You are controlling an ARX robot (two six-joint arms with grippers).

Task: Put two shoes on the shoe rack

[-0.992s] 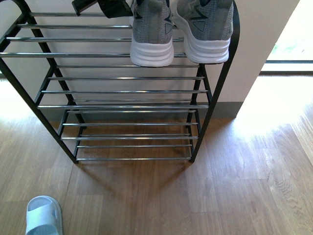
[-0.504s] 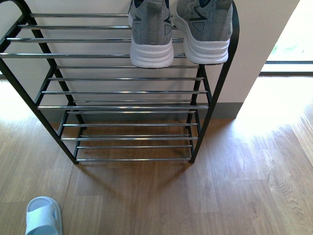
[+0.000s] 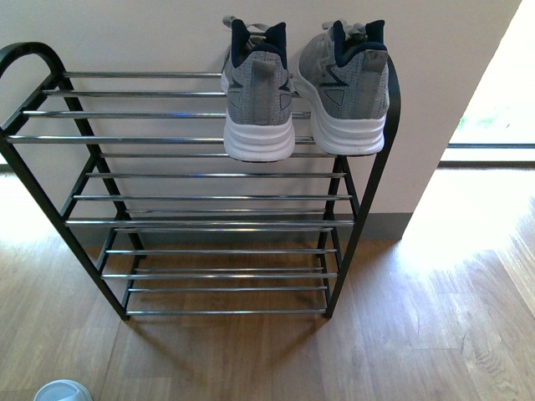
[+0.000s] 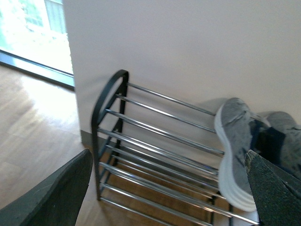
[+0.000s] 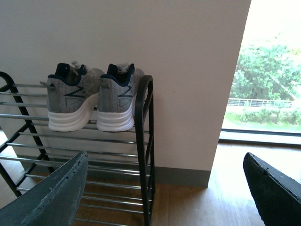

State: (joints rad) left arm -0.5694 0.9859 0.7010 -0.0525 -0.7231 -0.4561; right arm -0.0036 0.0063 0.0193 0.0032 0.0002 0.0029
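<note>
Slide sandal (image 3: 60,390), pale blue, lies on floor (image 3: 418,334), mostly cut off at view's edge. Left gripper (image 4: 168,155) and right gripper (image 5: 164,157): jaws wide apart, empty. Shoe rack (image 3: 209,223) stands against wall (image 3: 150,33); grey sneakers (image 3: 257,104) sit paired at top tier's right end, heels outward.

1. No word, number or brand name can be read in any of the views.
2. The grey sneakers (image 3: 259,100) have only a thin dark line figure on the side, like a triangle. It is a drawing, not letters.
</note>
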